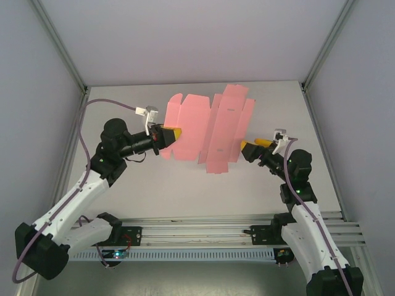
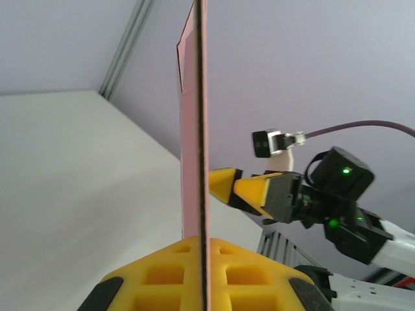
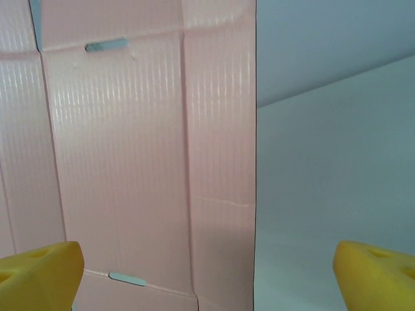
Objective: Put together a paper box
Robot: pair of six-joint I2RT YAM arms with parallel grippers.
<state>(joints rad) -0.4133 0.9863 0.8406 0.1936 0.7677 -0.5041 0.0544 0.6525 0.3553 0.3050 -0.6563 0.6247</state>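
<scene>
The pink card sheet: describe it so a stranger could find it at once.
Start at the pale table seen from the top camera. Over its far half the left gripper pinches a flat card sheet by one edge. It alone is pink, cut with flaps, slots and fold lines.

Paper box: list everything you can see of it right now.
The paper box is an unfolded, flat die-cut sheet of pink card. It is finely ribbed, with fold lines, edge flaps and small slots. It is spread open and apparently held above the table, with nothing folded yet. The left gripper is clamped on its left edge, and the left wrist view shows the sheet edge-on in that grip. The right gripper is open, straddling the right edge without visible contact.
</scene>
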